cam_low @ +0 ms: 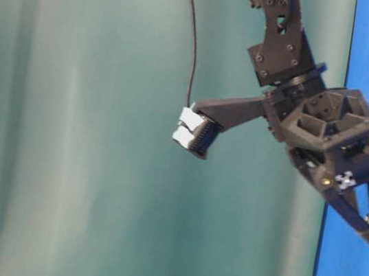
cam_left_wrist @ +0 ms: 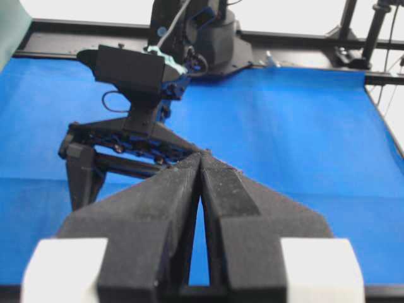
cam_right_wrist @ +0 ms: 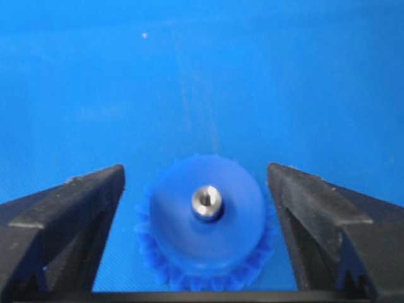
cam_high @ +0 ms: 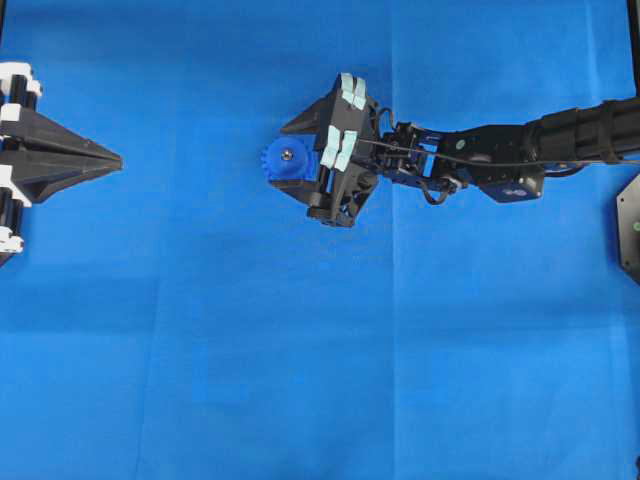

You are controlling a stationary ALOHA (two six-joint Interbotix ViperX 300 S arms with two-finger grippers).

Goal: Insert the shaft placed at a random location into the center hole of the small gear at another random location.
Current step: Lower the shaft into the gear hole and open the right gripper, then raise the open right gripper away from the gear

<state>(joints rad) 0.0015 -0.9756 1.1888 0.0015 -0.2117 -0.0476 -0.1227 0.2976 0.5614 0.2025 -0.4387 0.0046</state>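
Gear (cam_right_wrist: 205,221): blue toothed wheel, lying flat on the blue cloth (cam_high: 300,350) of your table. In the overhead view it sits just left of centre (cam_high: 289,160); in the right wrist view it is at lower centre.

Shaft (cam_right_wrist: 207,202): silvery pin, seen end-on, standing in the gear's centre hole. Overhead it shows as a small grey dot (cam_high: 288,155) on the hub.

Right pincer (cam_high: 315,160): your arm reaches in from the right edge of the overhead view. Fingers spread wide, one on each side of the gear, touching neither gear nor shaft. In the right wrist view the two black fingers (cam_right_wrist: 69,208) frame the gear at lower left and lower right, with blue cloth showing between each and the teeth.

Left pincer (cam_high: 118,158): at the left edge of the overhead view, well apart from the gear. Fingers pressed together at the tips (cam_left_wrist: 203,158), pinching nothing.
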